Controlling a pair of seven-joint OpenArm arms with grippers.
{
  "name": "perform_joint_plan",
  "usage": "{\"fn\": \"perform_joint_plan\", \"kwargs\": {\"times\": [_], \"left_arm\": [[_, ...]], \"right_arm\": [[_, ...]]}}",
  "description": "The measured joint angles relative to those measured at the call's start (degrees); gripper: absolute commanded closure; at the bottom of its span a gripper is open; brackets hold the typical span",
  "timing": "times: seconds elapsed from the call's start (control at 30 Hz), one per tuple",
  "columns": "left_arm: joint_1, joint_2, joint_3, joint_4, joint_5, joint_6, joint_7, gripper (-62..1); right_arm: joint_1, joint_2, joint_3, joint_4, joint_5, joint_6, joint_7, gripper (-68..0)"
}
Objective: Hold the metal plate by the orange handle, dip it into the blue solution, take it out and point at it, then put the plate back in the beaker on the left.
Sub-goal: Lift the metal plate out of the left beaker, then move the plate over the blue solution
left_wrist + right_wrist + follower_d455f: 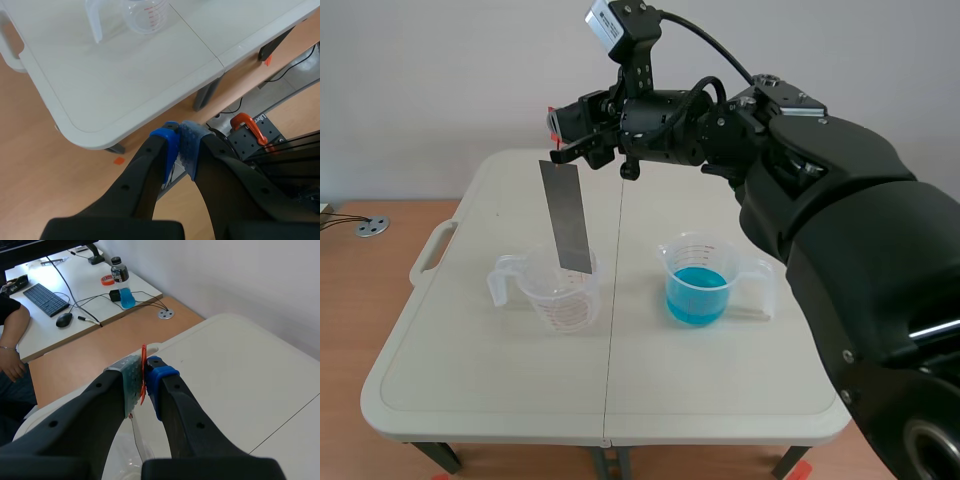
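Right arm (840,230) nearest: right gripper (144,377) clamped on orange handle (144,357). Metal plate (567,215) hangs, lower end at empty beaker (560,295) mouth. Blue-solution beaker (697,285) at its 3 o'clock. Left gripper (181,145) pressed together, gripping nothing, off table (125,75) edge.

This looks like a robotics lab inside an office room. A white folding worktop (500,400) stands by a plain wall (420,80), bearing a clear measuring beaker (698,280) of blue liquid under a black robot arm (840,230). Close by, a desk (50,340) carries a keyboard (47,299), a mouse (64,320) and a bottle (122,282), with a person's arm (14,325) at it.
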Motion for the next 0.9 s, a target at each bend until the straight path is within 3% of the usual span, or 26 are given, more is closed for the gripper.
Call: {"fn": "perform_joint_plan", "kwargs": {"times": [0.37, 0.9], "left_arm": [[0.0, 0.0, 0.0, 0.0, 0.0, 0.0, 0.0, -1.6], [0.0, 0.0, 0.0, 0.0, 0.0, 0.0, 0.0, -1.6]], "right_arm": [[-4.7, 0.0, -2.0, 8.4, 0.0, 0.0, -0.7, -1.3], [-7.5, 0.0, -1.9, 25.4, 0.0, 0.2, -7.7, -1.3]]}}
